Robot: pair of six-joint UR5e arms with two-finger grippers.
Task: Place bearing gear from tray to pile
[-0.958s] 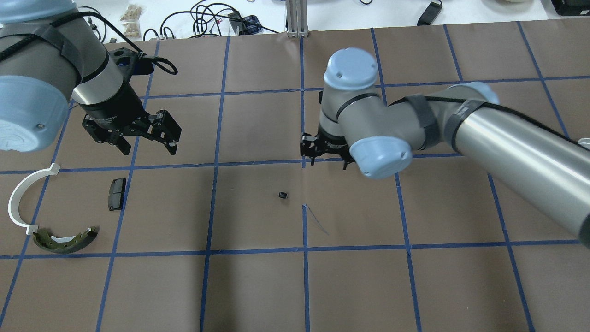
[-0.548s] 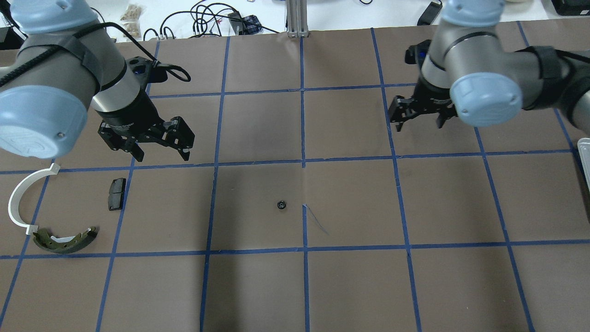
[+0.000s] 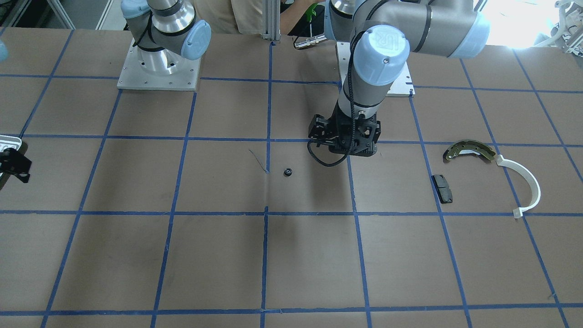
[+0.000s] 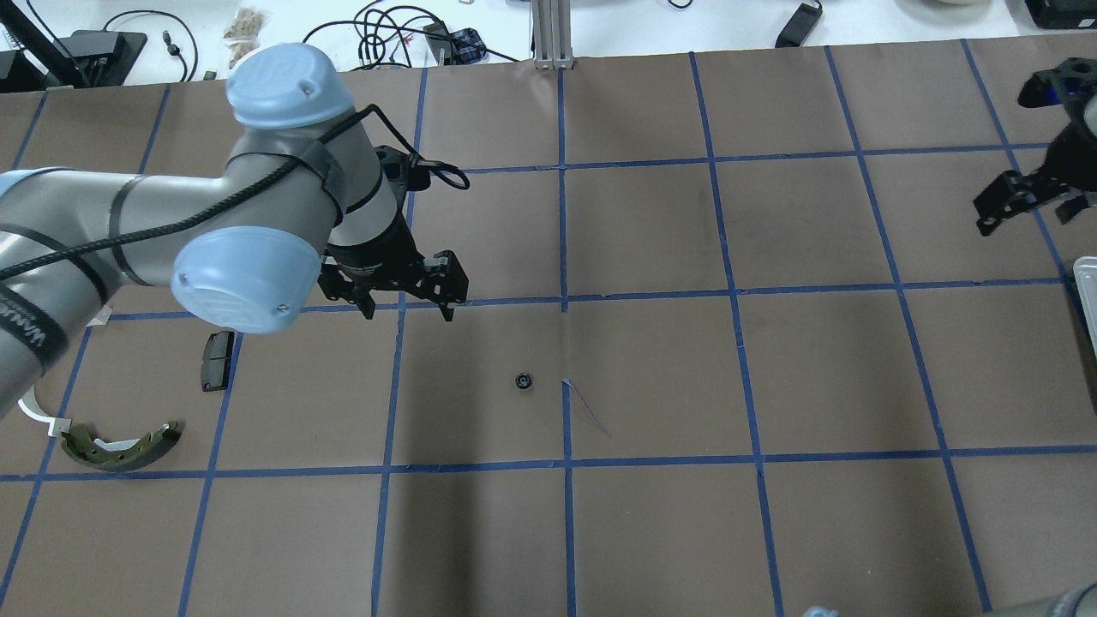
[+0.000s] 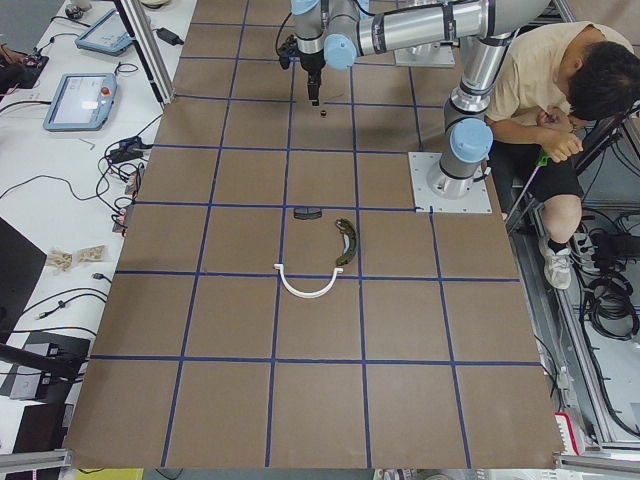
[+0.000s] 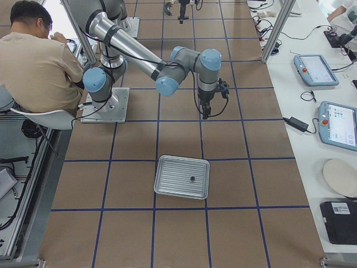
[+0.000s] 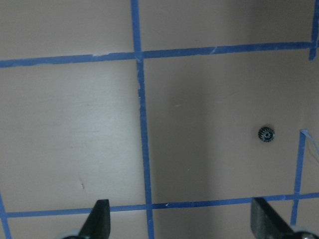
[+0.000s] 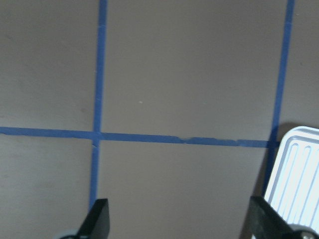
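Note:
The bearing gear point(image 4: 524, 380), a small dark toothed ring, lies flat on the brown table near the centre, also in the front view point(image 3: 287, 172) and the left wrist view point(image 7: 265, 133). My left gripper point(image 4: 408, 307) is open and empty, above the table, left of and beyond the gear. The pile lies at the far left: brake shoe point(image 4: 120, 446), dark pad point(image 4: 218, 360), and white half-ring point(image 3: 528, 187), which my left arm mostly hides from overhead. My right gripper point(image 4: 1027, 214) is open and empty near the tray point(image 4: 1087, 300), whose ribbed corner shows in the right wrist view point(image 8: 296, 169).
In the exterior right view the whole tray point(image 6: 167, 190) shows with one small dark part point(image 6: 192, 178) in it. Blue tape lines grid the table. Cables and devices lie beyond the far edge. A seated person is behind the robot bases.
My left gripper has moved right, toward the gear. My right arm has swung away to the right, toward the tray. The gear shifted slightly nearer and now lies flat.

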